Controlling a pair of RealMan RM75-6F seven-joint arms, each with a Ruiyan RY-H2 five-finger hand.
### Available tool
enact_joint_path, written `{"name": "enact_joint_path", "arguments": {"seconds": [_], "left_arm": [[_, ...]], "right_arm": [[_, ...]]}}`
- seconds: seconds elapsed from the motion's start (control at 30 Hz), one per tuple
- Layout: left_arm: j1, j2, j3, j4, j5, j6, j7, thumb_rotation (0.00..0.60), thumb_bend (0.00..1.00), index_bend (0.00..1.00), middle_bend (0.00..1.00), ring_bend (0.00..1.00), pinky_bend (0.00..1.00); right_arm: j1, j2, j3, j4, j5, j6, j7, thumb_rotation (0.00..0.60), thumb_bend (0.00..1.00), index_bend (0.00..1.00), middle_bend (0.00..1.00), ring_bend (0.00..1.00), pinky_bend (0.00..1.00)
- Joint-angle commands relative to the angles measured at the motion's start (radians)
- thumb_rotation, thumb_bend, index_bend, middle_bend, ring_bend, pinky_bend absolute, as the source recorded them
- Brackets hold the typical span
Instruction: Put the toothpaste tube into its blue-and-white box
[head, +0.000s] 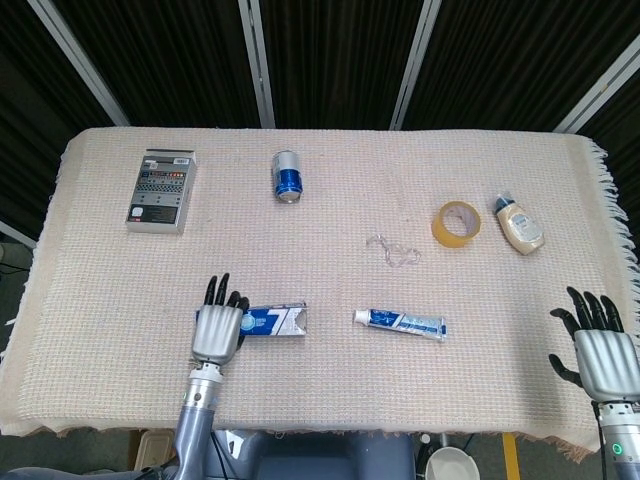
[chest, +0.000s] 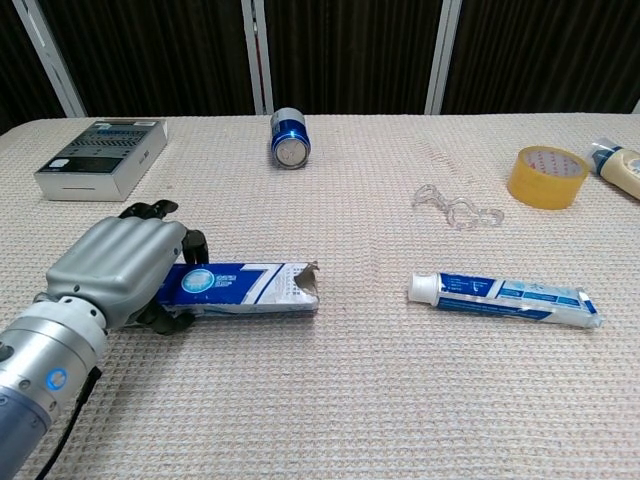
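The blue-and-white box lies left of centre near the table's front, its torn open end facing right toward the toothpaste tube. In the chest view the box looks tipped on its long edge. My left hand covers its left end, fingers over the top and thumb below, gripping it. The tube lies flat, white cap pointing left, a short gap from the box's mouth. From above, the left hand hides the box's left third. My right hand hovers at the front right corner, fingers spread, holding nothing.
At the back left lies a grey box, with a blue can on its side further right. A tape roll and a cream bottle sit back right. A clear plastic scrap lies behind the tube.
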Motion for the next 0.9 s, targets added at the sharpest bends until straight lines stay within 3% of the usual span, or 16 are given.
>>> {"name": "enact_joint_path", "arguments": {"seconds": [0.03,0.27,0.43,0.6,0.9], "left_arm": [[0.004,0.003,0.000,-0.002,0.005,0.011,0.003,0.600,0.35,0.41,0.34,0.03,0.05],[0.018,0.024,-0.015,-0.024,-0.001,0.030,-0.006,0.600,0.44,0.37,0.32,0.03,0.05],[0.022,0.052,-0.024,-0.062,0.000,0.016,-0.070,0.600,0.32,0.36,0.34,0.05,0.05],[0.038,0.114,-0.053,-0.193,-0.025,-0.022,-0.217,0.600,0.32,0.36,0.32,0.08,0.07],[0.064,0.244,-0.110,-0.384,0.015,0.012,-0.380,0.600,0.36,0.47,0.47,0.14,0.12]], "right_arm": [[0.001,0.002,0.001,-0.002,0.004,-0.003,-0.002,0.600,0.25,0.29,0.07,0.03,0.00],[-0.004,0.003,-0.001,-0.002,0.008,0.001,-0.002,0.600,0.25,0.29,0.07,0.03,0.00],[-0.008,0.001,-0.002,0.003,0.014,0.004,-0.015,0.600,0.25,0.29,0.07,0.03,0.00],[-0.004,0.004,0.005,-0.006,0.014,0.010,-0.030,0.600,0.25,0.29,0.07,0.03,0.00],[0.009,0.021,0.019,-0.059,0.005,0.020,-0.082,0.600,0.25,0.29,0.07,0.03,0.00]]}}
